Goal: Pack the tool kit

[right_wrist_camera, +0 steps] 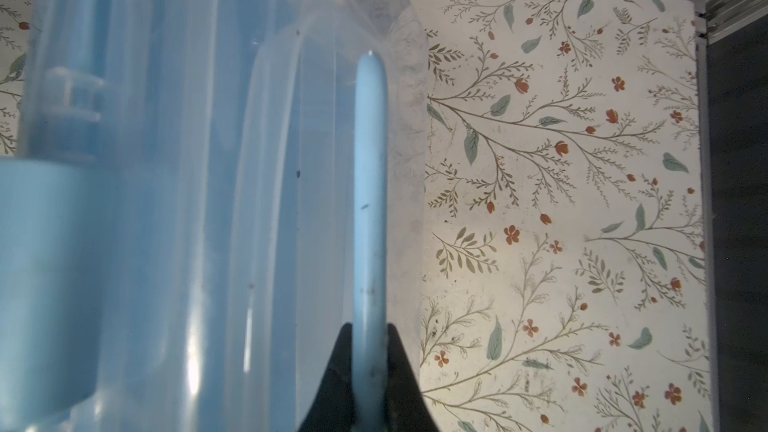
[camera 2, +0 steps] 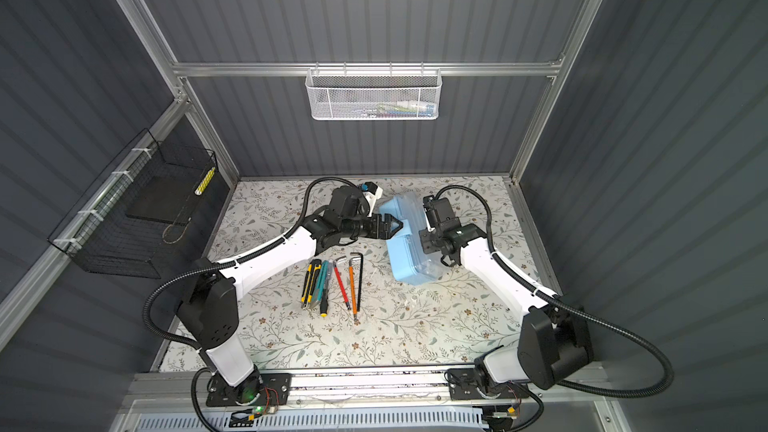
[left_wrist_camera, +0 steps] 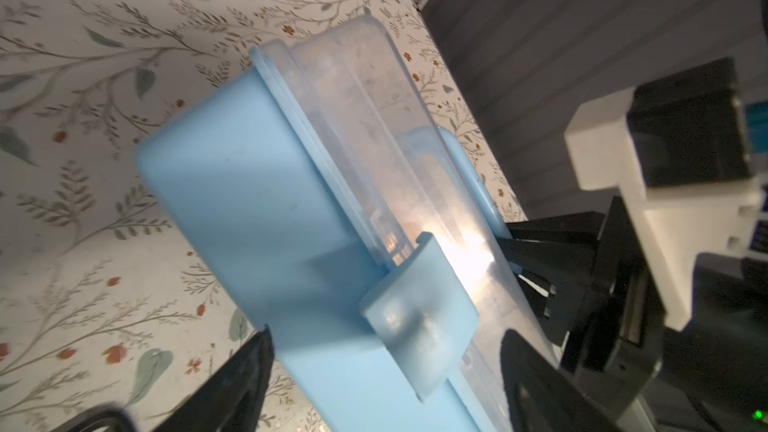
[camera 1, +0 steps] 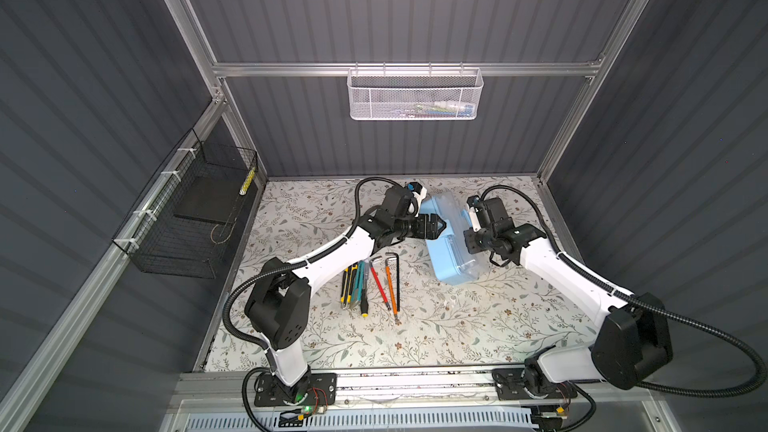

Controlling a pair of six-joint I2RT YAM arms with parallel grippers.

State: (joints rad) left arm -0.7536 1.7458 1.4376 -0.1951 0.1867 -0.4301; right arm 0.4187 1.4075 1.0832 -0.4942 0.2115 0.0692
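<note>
Pinched between the jaws of my right pincer point(right_wrist_camera: 369, 328) is the pale-blue handle point(right_wrist_camera: 370, 201) of the tool kit point(camera 1: 446, 259) — that grip props the box up on its side on the table point(right_wrist_camera: 561, 201), with the clear lid point(left_wrist_camera: 374, 118) facing that pincer. My left pincer point(left_wrist_camera: 385, 332) stands wide, its jaws either side of the box's body and the blue latch point(left_wrist_camera: 419, 322) just ahead between them; whether they touch plastic I cannot tell.

I judge this the opening step: the latch looks clasped over the lid's rim, and the loose tools point(camera 1: 372, 280) lie back behind my left pincer. The next move calls for a fingertip under the latch's lip, prised away from the lid while the right grip holds firm.

Both forearms reach inward — left wrist level and pointing across, right wrist folded toward the box.
</note>
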